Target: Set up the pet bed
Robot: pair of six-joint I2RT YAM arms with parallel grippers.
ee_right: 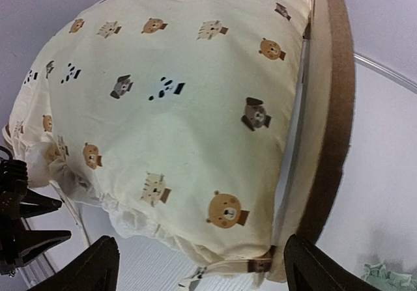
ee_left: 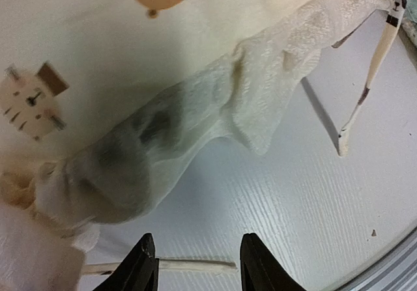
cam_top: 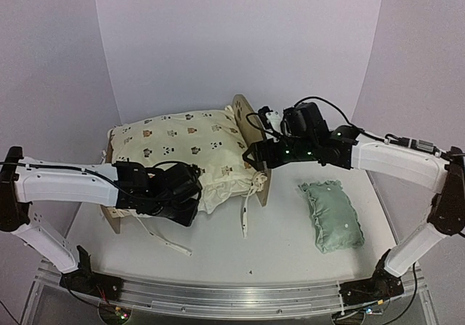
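Note:
The pet bed (cam_top: 246,118) stands mid-table, its light-wood headboard (ee_right: 331,109) at the right end. A cream bear-print cushion (cam_top: 178,145) lies on it and covers the base; its near edge (ee_left: 215,109) sags over the side rail. My left gripper (cam_top: 187,196) hovers at the bed's near side, open (ee_left: 195,255) with nothing between its fingers; a cushion tie (ee_left: 189,263) lies on the table under it. My right gripper (cam_top: 259,155) is by the headboard's near end. It stands wide open (ee_right: 202,265), facing the cushion (ee_right: 182,109) and touching nothing.
A small mint green pillow (cam_top: 331,216) lies on the table right of the bed, its corner just visible (ee_right: 388,278) in the right wrist view. Cushion ties (cam_top: 245,216) trail onto the white table (cam_top: 240,256) in front of the bed.

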